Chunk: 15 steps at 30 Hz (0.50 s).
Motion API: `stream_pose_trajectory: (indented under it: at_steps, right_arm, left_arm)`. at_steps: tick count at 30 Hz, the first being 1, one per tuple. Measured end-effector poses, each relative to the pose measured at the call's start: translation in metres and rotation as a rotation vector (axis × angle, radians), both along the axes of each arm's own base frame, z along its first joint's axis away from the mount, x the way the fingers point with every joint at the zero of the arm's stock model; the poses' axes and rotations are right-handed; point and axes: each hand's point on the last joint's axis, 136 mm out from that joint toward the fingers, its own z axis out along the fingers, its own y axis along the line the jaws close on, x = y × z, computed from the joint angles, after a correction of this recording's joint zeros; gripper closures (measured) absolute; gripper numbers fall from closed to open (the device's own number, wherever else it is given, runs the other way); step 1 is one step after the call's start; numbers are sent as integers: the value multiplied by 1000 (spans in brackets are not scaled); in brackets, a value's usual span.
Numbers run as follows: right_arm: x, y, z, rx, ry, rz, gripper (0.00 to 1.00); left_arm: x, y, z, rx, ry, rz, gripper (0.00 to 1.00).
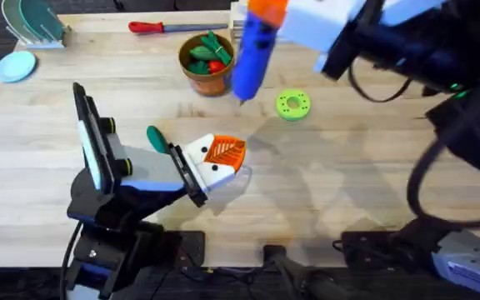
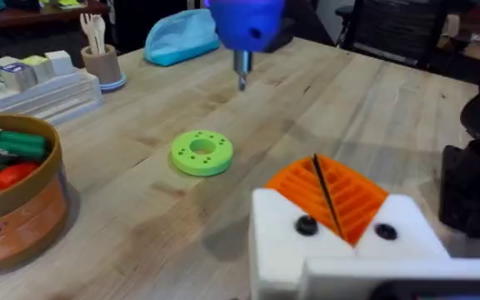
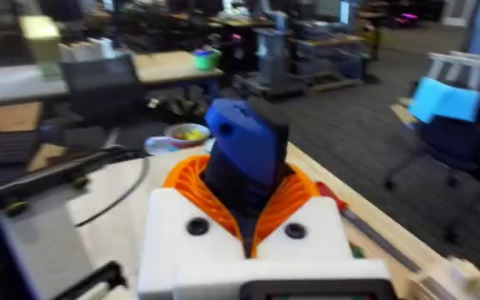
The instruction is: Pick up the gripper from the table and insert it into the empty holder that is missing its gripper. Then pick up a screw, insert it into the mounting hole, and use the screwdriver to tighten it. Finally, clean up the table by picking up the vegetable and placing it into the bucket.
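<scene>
Your left gripper [image 1: 217,162] sits low over the near-centre of the table [image 1: 348,167]. Its white fingers with orange ribbed pads [image 2: 327,193] are pressed together, a thin dark seam between them, nothing visibly held. The orange wedge and white holder are among these parts.

The vegetable [image 1: 156,137], dark green and oval, lies on the wood just to the left of that gripper, beside the arm's link.

The lime-green disc [image 1: 292,104] lies flat farther out and to the right, apart from the fingers; in the left wrist view it [image 2: 201,152] sits ahead of the pads.

Your right gripper [image 1: 261,15] is raised above the far side of the table, clamped on the blue screwdriver [image 1: 251,58]. The tool hangs bit-down [image 2: 242,71], its tip above bare wood between bucket and disc.

The bucket [image 1: 207,62] stands left of the screwdriver, with green and red pieces inside.

A red-handled tool [image 1: 152,27] lies along the far edge. Past the edge are grey carpet, desks and a chair with a blue back [image 3: 444,104].
</scene>
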Motion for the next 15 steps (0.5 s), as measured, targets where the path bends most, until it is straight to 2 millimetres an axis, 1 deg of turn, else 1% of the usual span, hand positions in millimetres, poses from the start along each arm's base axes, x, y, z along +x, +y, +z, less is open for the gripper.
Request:
stream_pose_trajectory:
  at_steps: [3, 7, 12, 15]
  right_arm:
    - [-21, 18, 3, 7, -13, 87, 980]
    - [-41, 32, 7, 17, -30, 162, 980]
    - [-58, 43, 10, 27, -44, 218, 980]
    - [-65, 49, 15, 43, -65, 244, 980]
  left_arm:
    - [0, 0, 0, 0, 0, 0, 989]
    - [0, 0, 0, 0, 0, 0, 989]
    - [0, 0, 0, 0, 0, 0, 989]
    - [0, 0, 0, 0, 0, 0, 989]
